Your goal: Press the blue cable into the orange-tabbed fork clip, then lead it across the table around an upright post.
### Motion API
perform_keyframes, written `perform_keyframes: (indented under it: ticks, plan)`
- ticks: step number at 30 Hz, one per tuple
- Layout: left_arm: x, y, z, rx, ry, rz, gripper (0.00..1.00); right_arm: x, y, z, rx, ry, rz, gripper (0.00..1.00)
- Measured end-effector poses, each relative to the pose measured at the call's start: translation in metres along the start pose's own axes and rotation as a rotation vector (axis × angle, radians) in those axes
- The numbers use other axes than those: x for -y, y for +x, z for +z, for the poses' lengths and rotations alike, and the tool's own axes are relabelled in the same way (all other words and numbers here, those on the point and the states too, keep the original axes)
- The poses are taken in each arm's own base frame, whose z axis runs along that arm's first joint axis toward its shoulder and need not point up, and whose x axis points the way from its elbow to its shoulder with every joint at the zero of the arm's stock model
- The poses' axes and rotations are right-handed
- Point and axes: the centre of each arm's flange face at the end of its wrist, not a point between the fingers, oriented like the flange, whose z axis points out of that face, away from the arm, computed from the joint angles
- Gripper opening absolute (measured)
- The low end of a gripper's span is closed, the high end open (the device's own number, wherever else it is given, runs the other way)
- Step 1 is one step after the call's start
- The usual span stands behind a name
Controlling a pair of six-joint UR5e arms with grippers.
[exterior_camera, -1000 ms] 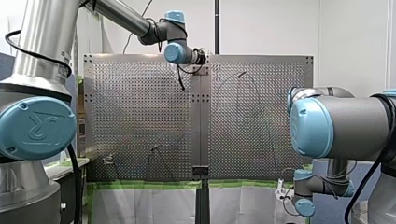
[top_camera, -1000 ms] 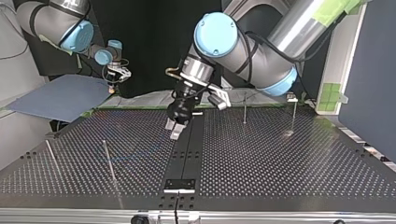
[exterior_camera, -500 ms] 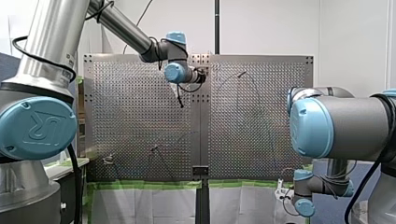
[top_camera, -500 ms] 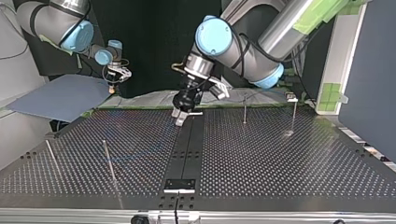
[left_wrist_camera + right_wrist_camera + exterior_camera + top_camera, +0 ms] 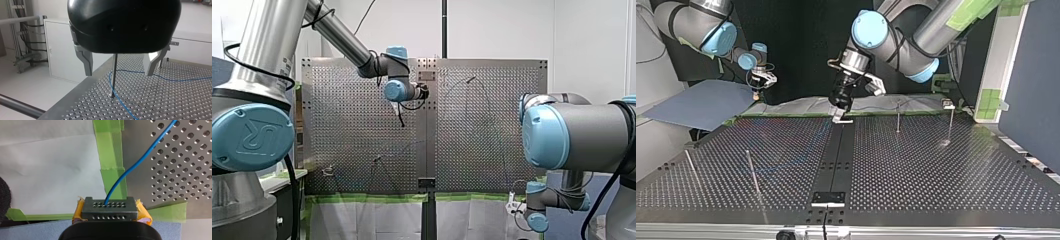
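Blue cable (image 5: pixel 130 170) leaves the robot's right gripper (image 5: pixel 109 208), whose yellow pads (image 5: pixel 143 213) are clamped on its end. From there it runs ahead of the claw over green tape (image 5: pixel 110 152) onto the perforated table (image 5: pixel 180 170). The left gripper (image 5: pixel 119 73) hangs above the table with its metal fingers (image 5: pixel 86 60) apart and nothing held. An upright post (image 5: pixel 114 67) stands ahead of it, between the fingers. The cable bends round that post near its base and trails off beneath the claw.
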Motion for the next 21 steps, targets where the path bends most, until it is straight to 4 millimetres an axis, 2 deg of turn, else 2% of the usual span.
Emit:
perform_keyframes:
  ticks: [21]
  plan:
    - [-0.039, 0.043, -0.046, 0.049, -0.142, 0.025, 1.00, -0.011, 0.006, 0.001, -0.040, -0.008, 0.026, 0.00]
